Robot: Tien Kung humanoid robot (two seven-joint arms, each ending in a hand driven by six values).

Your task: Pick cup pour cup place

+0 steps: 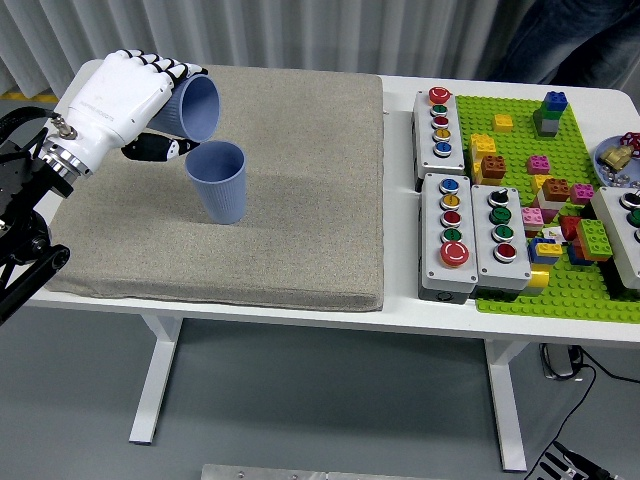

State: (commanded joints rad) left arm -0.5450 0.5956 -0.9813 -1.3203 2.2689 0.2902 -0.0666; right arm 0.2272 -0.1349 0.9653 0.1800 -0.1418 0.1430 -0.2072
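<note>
Left hand (118, 100) in from the left edge, fingers (165, 69) wrapped round the held cup (192, 106), thumb underneath; right hand's fingers just in view at the bottom-right corner. Held cup hangs above and just left of the standing cup (217, 180), which sits upright on the grey mat (300, 230) on the white bench (400, 300), mouth up. Held cup lies tipped well over: long axis near horizontal, base buried in the palm toward the left, open mouth pointing right and slightly down, its lower lip close above the standing cup's rim — touching or just apart, cannot tell. Judged: pour stage, place not yet done. Risks: the mouth sits toward the left side of the receiving rim, so contents could spill past it onto the mat; if the hand drops or swings right, the lip could catch the standing cup and tip it, as it looks light and nothing steadies it. Contents not visible. Button boxes (452, 235) and brick plate (545, 200) well apart, right side.
</note>
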